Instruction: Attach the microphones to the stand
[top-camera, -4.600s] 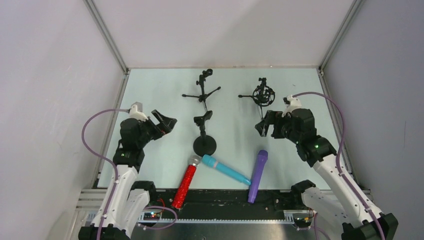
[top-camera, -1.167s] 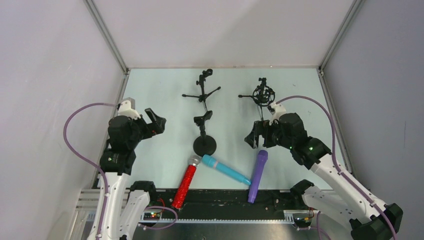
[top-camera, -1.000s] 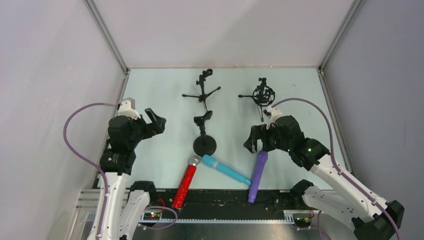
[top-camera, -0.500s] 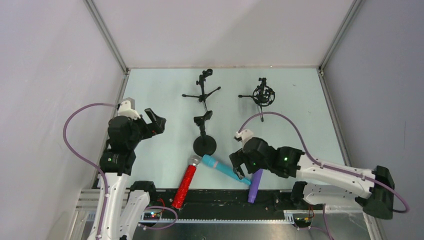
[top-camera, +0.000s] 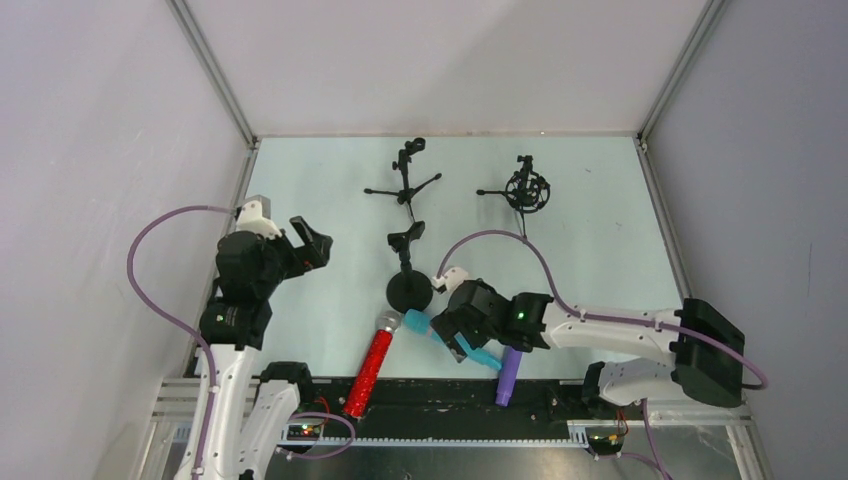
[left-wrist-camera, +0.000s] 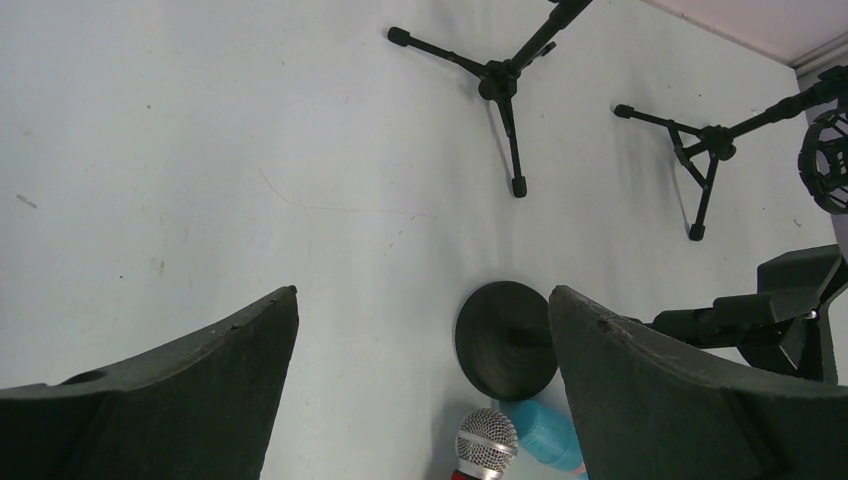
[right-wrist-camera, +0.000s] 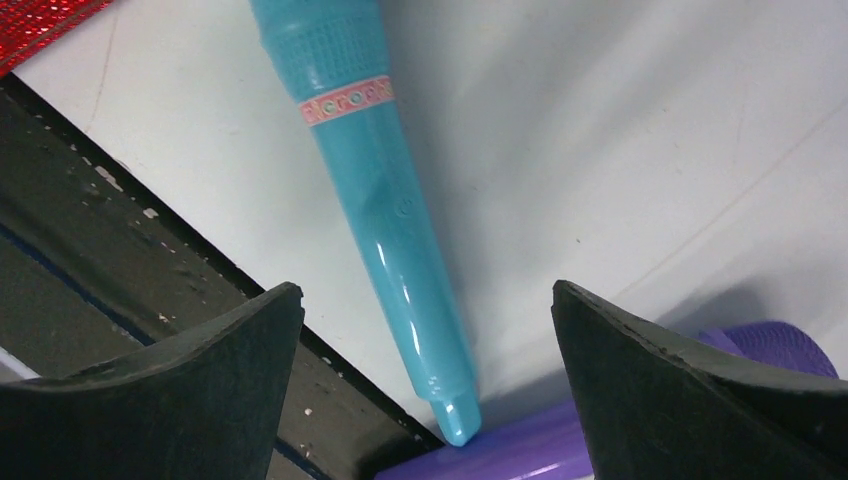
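Left gripper (top-camera: 311, 243) hangs wide open over the table's (top-camera: 600, 250) left side, holding nothing. Red microphone (top-camera: 372, 372) lies at the near edge, its head just beside the teal microphone (right-wrist-camera: 385, 200). Right gripper (top-camera: 455, 336) hovers spread open astride that teal handle, not gripping it. The teal tail touches the purple microphone (top-camera: 508, 375). Behind them are 3 stands: round-base stand (top-camera: 409, 290), tripod stand (top-camera: 405, 186), shock-mount tripod (top-camera: 526, 190).
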